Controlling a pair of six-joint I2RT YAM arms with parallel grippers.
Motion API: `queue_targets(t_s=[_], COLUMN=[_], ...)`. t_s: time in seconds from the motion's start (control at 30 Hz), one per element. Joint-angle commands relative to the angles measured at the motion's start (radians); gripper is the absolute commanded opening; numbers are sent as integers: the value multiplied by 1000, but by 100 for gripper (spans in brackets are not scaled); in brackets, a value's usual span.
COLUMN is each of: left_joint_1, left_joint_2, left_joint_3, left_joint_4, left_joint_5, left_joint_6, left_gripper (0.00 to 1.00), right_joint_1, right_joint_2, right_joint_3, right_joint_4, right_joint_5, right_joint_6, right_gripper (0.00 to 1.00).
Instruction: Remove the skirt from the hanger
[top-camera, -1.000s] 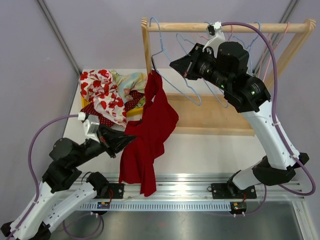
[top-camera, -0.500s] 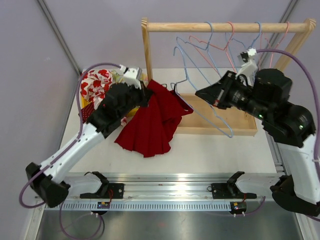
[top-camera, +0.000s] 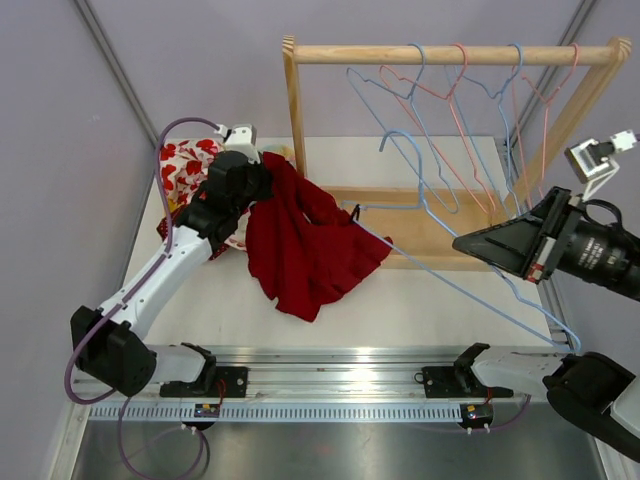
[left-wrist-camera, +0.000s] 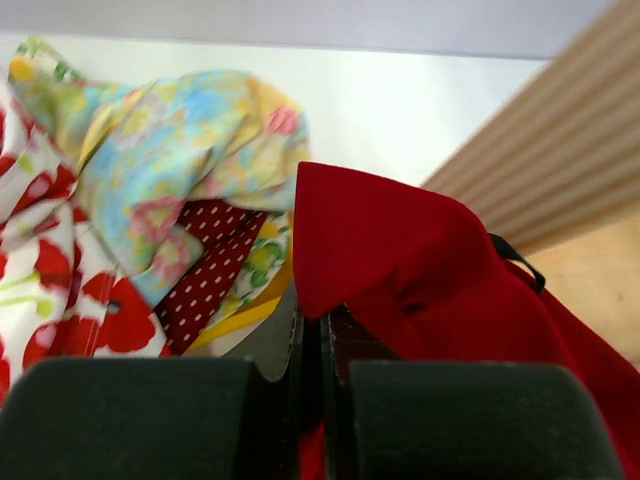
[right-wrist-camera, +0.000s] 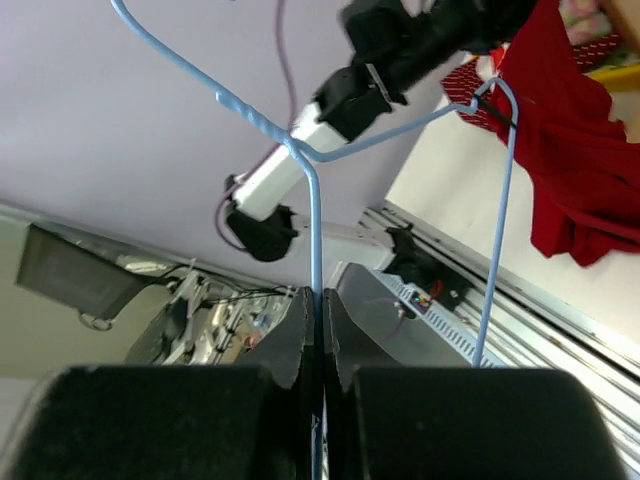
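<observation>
Unhooking step: skirt (top-camera: 300, 250) sags over the table (top-camera: 420, 310), one loop (top-camera: 354, 212) caught on the hanger (right-wrist-camera: 313, 220) end.
Left gripper (left-wrist-camera: 312, 335): clamped on skirt.
Right gripper (right-wrist-camera: 315, 305): pinching hanger wire.
Next: I'd slip that loop free.

Overhead shot was bright and even, with soft light from above, a faint shadow under the red skirt (top-camera: 305, 250) and glare on the metal rail (top-camera: 350, 378). On the wrist cams, the left gripper (left-wrist-camera: 311, 335) and right gripper (right-wrist-camera: 317, 300) were dark, blurry blobs. The blue hanger (right-wrist-camera: 314, 220) looked sharp, and the table (right-wrist-camera: 440, 205) was nearly blown out.
</observation>
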Motion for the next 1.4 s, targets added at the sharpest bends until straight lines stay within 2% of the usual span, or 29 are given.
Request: queue_targets(t_s=[0.0,0.1,0.2,0.33,0.47,0.53,0.63,0.7,0.8,0.87,0.9,1.03,1.1,1.13,1.17,1.23,1.27,1.37], left_joint_1=[67,98,167,259,261,253,209,167,172,178,180,202,242,253,296,386,417,477], left_joint_2=[-37,-36,-50,-131,-201,-238,-271,-248,-164,-108,-41,116,185,273,314,413,438,498], left_joint_3=[-40,-60,-82,-134,-126,-115,-41,73,275,413,546,899,1050,1190,1266,1366,1365,1267], left_joint_4=[9,-17,-39,-16,15,20,-17,-83,-164,-239,-262,-333,-367,-379,-397,-385,-350,-286], left_joint_5=[-61,-113,-167,-112,-17,40,37,-35,-52,-49,-49,-81,-69,-69,-52,6,70,92], left_joint_6=[-11,5,1,-50,-44,-50,-19,30,97,122,143,173,173,176,170,105,75,18], left_gripper=[0,0,0,0,0,0,0,0,0,0,0,0,0,0,0,0,0,0], right_joint_1=[0,0,2,6,6,6,6,6,6,6,3,2,0,-6,-7,-14,-18,-38], right_joint_2=[63,97,82,59,48,28,42,92,242,279,298,322,329,335,336,339,335,323], right_joint_3=[210,282,255,226,186,90,-33,-3,120,160,160,116,73,59,37,16,-13,-49], right_joint_4=[-19,-20,-37,-56,-53,7,103,110,130,170,215,318,364,374,380,407,421,461], right_joint_5=[-144,-151,-83,-45,51,134,211,245,276,293,303,380,383,385,385,394,397,403], right_joint_6=[57,80,57,39,4,-21,-80,-116,-200,-237,-271,-308,-311,-308,-303,-303,-305,-306], right_gripper=[0,0,0,0,0,0,0,0,0,0,0,0,0,0,0,0,0,0])
